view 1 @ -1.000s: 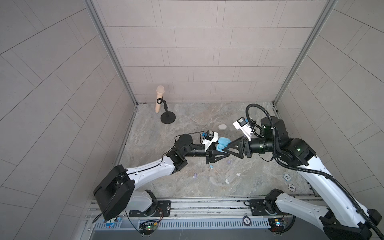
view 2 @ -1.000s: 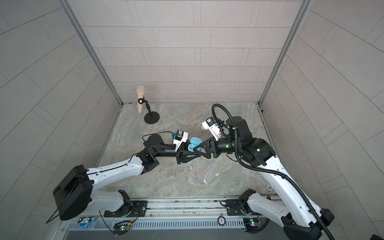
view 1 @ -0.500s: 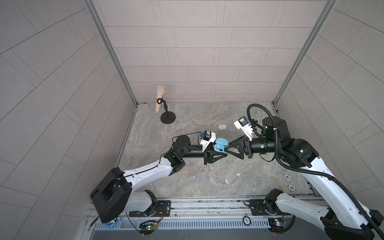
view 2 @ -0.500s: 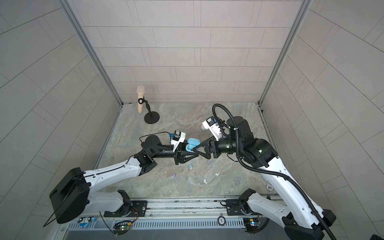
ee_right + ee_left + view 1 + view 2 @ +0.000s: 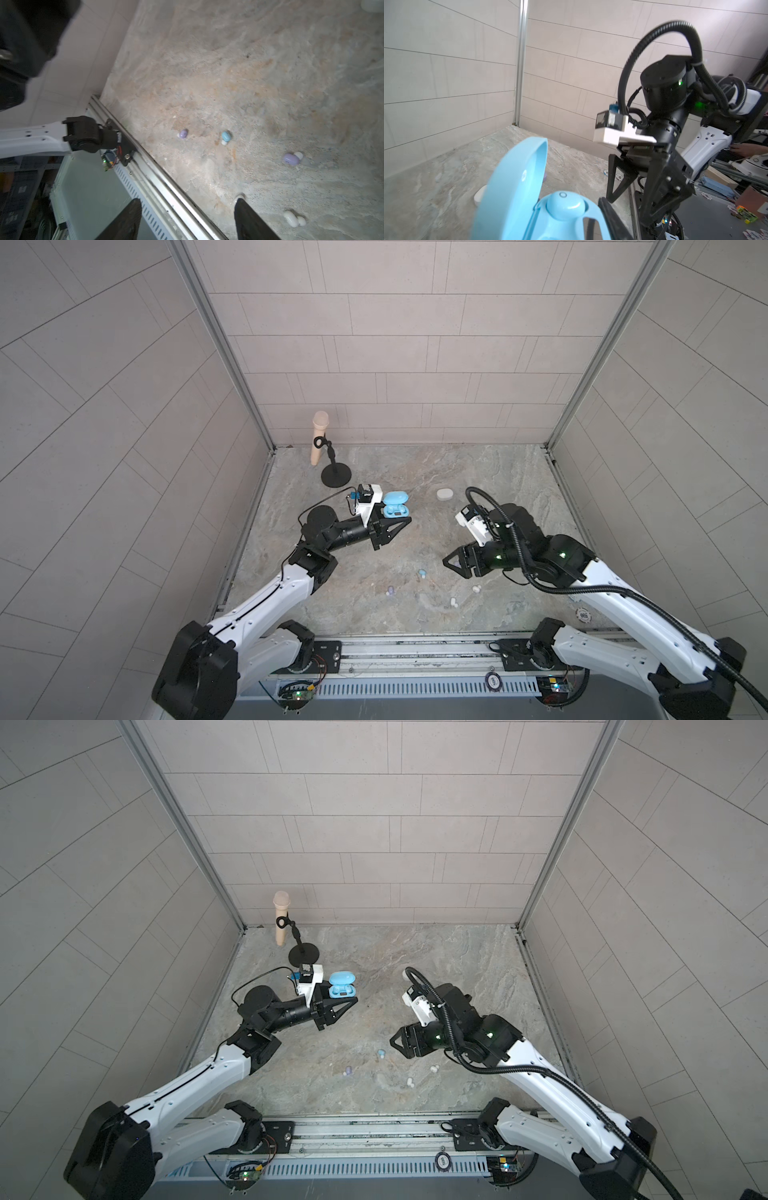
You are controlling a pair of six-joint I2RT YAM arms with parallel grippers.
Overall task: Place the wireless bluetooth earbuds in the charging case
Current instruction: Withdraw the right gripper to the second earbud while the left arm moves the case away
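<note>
Enclosure: pale tiled walls on three sides of a marbled stone bench [image 5: 478,472].
Left gripper [image 5: 401,517]: clamped on the light blue charging case [image 5: 395,506], which is held off the bench over its left half with the lid hinged up.
Case contents: one seated blue bud [image 5: 564,204] sits in a well (the second well is cut off by the bottom edge of the left wrist view).
Right gripper [image 5: 187,204]: jaws spread wide with nothing between them, low over the right half of the bench.
Loose blue earbud [image 5: 422,572]: on the bench near the middle, toward the front edge.
Lilac earbud [image 5: 390,592]: left of the blue one and closer to the front edge.
Second lilac earbud [image 5: 291,159]: on the bench just beside the right gripper.
White earbud [image 5: 476,588]: near the front edge, right of the middle.
Other white earbud [image 5: 454,603]: near the first, apart from it, closer to the front edge.
White case [image 5: 444,494]: closed, lying right of centre toward the back edge.
Microphone [image 5: 320,435]: on a black stand in the back left corner.
</note>
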